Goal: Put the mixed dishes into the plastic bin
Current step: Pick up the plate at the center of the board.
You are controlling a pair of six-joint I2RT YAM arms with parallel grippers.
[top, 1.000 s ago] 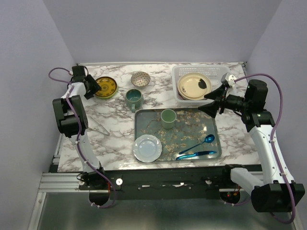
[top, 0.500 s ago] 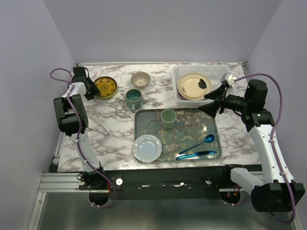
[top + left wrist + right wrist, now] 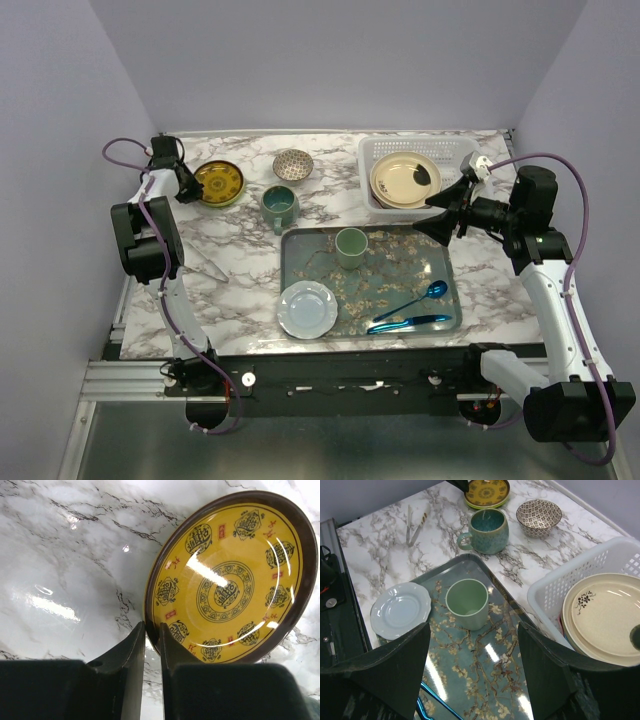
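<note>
Narrow jaws on the left gripper straddled the rim of the yellow plate on its side away from the bin, one finger inside the rim and one outside, both close against it. The grip looked made, though how firm it was could not be told. The plate lay flat on the marble table at the far left, well apart from the white bin at the far right, where a cream plate already lay. The right gripper hung with its jaws wide and empty, just beside the bin's near wall and above the tray.

The step in hand seemed to be taking hold of the yellow plate. The next move would call for lifting it by that one edge without letting it tip out. It would then need carrying across the mug and bowl, which stood between, and lowering onto the cream plate.
</note>
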